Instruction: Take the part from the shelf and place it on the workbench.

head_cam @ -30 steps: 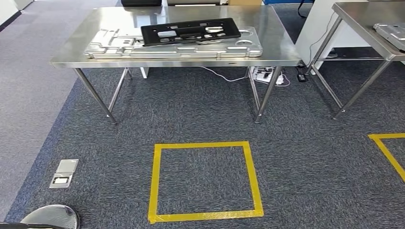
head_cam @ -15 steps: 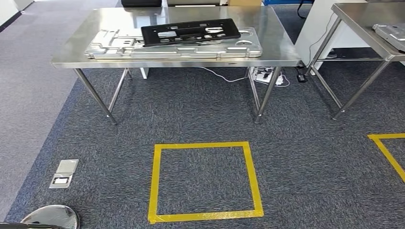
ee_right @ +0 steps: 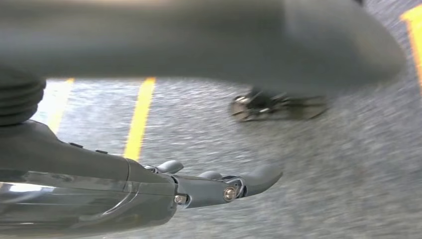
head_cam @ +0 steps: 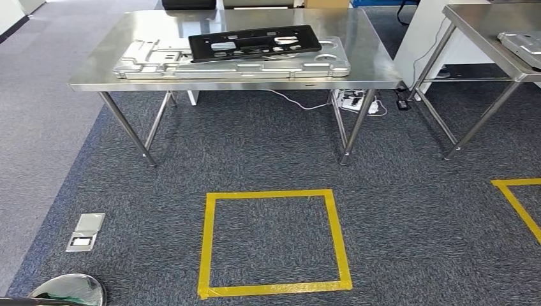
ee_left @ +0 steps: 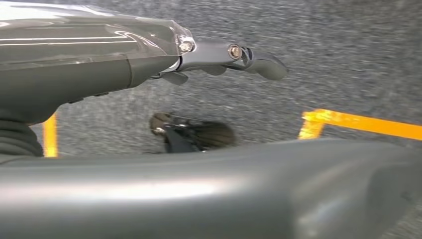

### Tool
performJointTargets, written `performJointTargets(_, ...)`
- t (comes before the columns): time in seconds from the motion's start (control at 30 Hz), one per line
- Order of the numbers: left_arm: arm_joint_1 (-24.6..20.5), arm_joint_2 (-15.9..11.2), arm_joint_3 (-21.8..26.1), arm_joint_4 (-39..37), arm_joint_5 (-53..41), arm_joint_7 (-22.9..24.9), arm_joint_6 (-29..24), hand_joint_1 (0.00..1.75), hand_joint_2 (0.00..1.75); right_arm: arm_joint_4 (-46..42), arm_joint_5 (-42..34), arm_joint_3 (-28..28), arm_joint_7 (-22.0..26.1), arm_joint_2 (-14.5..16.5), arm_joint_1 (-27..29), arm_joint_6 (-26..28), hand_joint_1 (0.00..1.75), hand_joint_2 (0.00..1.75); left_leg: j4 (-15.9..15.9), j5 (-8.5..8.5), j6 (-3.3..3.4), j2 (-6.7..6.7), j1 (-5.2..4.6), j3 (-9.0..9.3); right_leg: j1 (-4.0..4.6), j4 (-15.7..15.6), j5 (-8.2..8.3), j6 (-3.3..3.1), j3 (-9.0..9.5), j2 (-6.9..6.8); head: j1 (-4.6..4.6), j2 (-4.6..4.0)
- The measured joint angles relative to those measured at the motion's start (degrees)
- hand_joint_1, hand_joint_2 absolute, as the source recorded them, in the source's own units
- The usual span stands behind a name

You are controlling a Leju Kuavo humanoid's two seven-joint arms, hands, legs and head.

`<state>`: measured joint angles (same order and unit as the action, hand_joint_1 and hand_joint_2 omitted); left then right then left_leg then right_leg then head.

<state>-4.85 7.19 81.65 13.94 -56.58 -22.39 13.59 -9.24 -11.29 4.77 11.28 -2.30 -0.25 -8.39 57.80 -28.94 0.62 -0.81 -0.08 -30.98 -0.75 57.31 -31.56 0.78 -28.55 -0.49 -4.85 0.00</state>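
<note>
On the stainless-steel desk (head_cam: 376,67) ahead, in the head view, a flat black rectangular panel with several cut-outs (head_cam: 254,42) lies tilted on top of a long silver-grey metal part with moulded recesses (head_cam: 159,60). Both sit toward the near half of the desk top. No brand, label or writing is legible on either item. The black panel has a matte finish, rounded corners and openings through which pale metal shows. The silver-grey part is wider than the panel and protrudes from under it on both sides, mostly to the left.

A square of yellow floor tape (head_cam: 273,242) marks the dark blue-grey carpet (head_cam: 408,210) in front of the desk. A second yellow tape corner (head_cam: 518,199) lies at the right edge. A small metal floor socket plate (head_cam: 85,231) sits in the carpet to the left. A second steel desk (head_cam: 485,32) stands at the right, carrying another grey metal part (head_cam: 523,44). White cables and a power strip (head_cam: 357,101) lie beneath the first desk.

The left robot hand (ee_left: 219,55) hangs above the carpet, fingers extended and grasping nothing. The right robot hand (ee_right: 209,186) likewise hangs released, fingers extended, above the carpet.
</note>
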Motion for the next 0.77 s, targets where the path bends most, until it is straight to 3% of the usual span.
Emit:
performJointTargets(0.07,0.0,0.1,0.0,0.0,0.0,1.9,-1.5,0.00,1.75,0.0,-0.6,-0.4,-3.5,-0.3,0.1,1.7,0.00,1.31,0.0,0.00,0.00,0.00,0.00,0.00,0.00,0.0,0.00,0.00,0.00,0.00,0.00,0.00)
performJointTargets(0.1,0.1,0.2,0.0,0.0,0.0,2.6,-2.0,0.00,1.75,0.0,-0.8,-0.6,-4.6,-0.4,0.1,2.3,0.00,1.75,0.0,0.00,0.00,0.00,0.00,-0.01,0.00,0.0,0.00,0.00,-0.01,0.00,0.00,0.00)
performJointTargets(0.33,0.6,0.3,-1.8,0.0,1.9,5.1,-3.1,0.00,1.75,-0.1,-1.1,-1.2,-6.6,-0.8,0.4,3.7,0.00,1.75,0.0,0.00,0.00,0.00,0.00,0.00,0.00,0.0,0.00,0.00,-0.01,0.00,0.00,-0.01)
performJointTargets(0.77,3.9,-0.9,-20.7,1.1,16.6,9.8,-6.0,0.00,1.75,-2.6,1.9,-2.1,-7.7,-0.6,2.4,4.9,0.00,1.75,0.0,-0.01,0.00,0.00,0.00,-0.03,0.00,0.0,-0.01,0.00,-0.05,0.00,0.00,-0.01)
